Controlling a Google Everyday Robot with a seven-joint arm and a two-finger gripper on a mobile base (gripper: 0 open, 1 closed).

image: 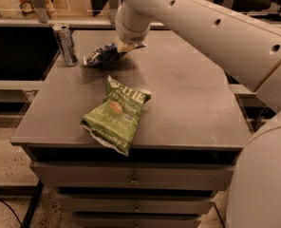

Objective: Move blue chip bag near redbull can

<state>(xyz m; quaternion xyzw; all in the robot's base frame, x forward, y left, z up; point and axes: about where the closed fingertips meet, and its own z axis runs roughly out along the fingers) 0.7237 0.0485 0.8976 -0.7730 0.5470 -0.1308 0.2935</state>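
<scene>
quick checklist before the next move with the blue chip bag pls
1. Grip on the bag: opening. The claw is opening at the right end of the blue chip bag.
2. Can standing: ok. The can is upright at the table's back left corner.
3. Bag near the can: ok. The bag is just right of the can, with a small gap between them.
4. Bag resting on the table: cannot tell. There is a shadow under it, so it may be partly lifted.
5. Green chip bag out of the way: ok. It lies apart, toward the front edge.
</scene>
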